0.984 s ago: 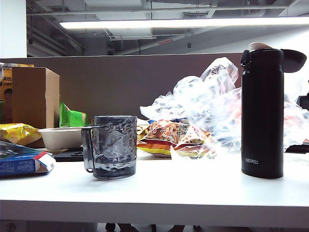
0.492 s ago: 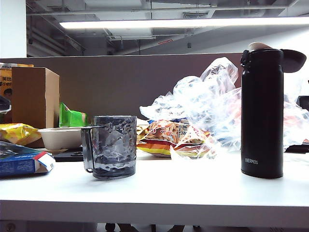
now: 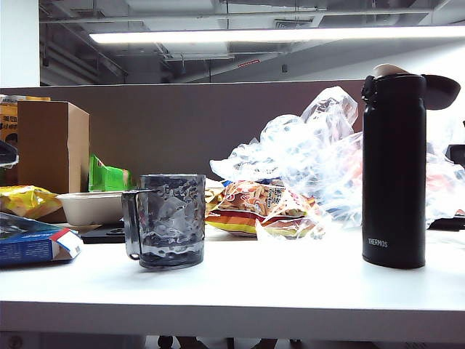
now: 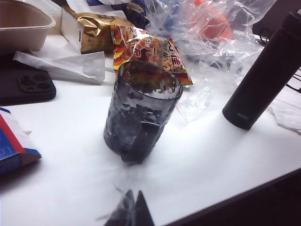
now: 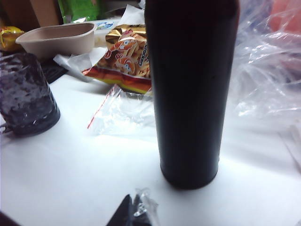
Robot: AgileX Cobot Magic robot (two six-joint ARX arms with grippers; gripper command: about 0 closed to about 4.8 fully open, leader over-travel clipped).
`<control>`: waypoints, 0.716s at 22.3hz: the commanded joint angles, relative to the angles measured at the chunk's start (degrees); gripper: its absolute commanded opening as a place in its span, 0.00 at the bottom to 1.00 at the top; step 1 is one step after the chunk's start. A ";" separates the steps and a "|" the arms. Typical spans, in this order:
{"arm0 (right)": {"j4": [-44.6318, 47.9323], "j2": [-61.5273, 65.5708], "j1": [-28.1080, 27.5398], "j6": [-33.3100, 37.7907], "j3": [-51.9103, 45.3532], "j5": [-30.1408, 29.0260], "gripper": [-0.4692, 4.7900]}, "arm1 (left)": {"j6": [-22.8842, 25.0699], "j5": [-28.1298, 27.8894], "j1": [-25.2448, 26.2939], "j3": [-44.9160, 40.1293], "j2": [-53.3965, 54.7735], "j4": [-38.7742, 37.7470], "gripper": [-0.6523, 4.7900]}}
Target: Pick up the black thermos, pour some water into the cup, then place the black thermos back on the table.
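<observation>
Black thermos [image 3: 394,171]: stands upright on the white table [image 3: 290,291], right of centre in the exterior view, long axis vertical, flip lid hinged open and pale spout exposed; nothing grips it. Right gripper [image 5: 133,212]: fingers pressed together, empty, low over the table just in front of the flask's base, so the flask lies straight ahead of it, filling the right wrist view; judged the nearer arm by far. Cup [image 3: 166,220]: dimpled smoky-grey mug, upright, well apart from the thermos on the left side, squarish handle turned toward the left gripper [image 4: 130,213], which is likewise closed and empty, near the front edge. Behind: snack packets [image 3: 258,209], crumpled clear plastic [image 3: 312,153], pale shallow bowl [image 3: 91,207]. Obscured: only the tip of one gripper shows in the exterior view; the thermos top is cut off in the right wrist view; water level cannot be told.
</observation>
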 commanded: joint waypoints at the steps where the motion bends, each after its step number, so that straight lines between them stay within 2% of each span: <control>1: 1.03 -1.40 -2.78 0.00 -0.11 -0.15 0.08 | 0.48 0.02 0.07 -0.31 0.00 -0.20 0.11; 5: 0.92 -5.66 -10.14 0.00 -0.11 -0.13 0.08 | 0.50 0.35 1.20 -0.26 -0.04 -0.17 0.11; 7: 2.97 -5.35 -14.97 0.00 -0.09 0.13 0.08 | 0.50 1.46 4.42 -0.26 -0.04 -0.15 0.11; 9: 3.58 -5.38 -18.82 0.00 -0.09 0.11 0.08 | 0.52 2.78 9.25 -0.24 -0.20 -0.02 0.11; 13: 3.63 -5.40 -25.68 0.00 -0.09 0.11 0.08 | 0.50 2.99 23.02 -0.24 -0.20 0.00 0.11; 16: 3.63 -5.40 -28.44 0.00 -0.09 0.11 0.08 | 0.52 2.29 33.44 -0.26 -0.20 0.00 0.11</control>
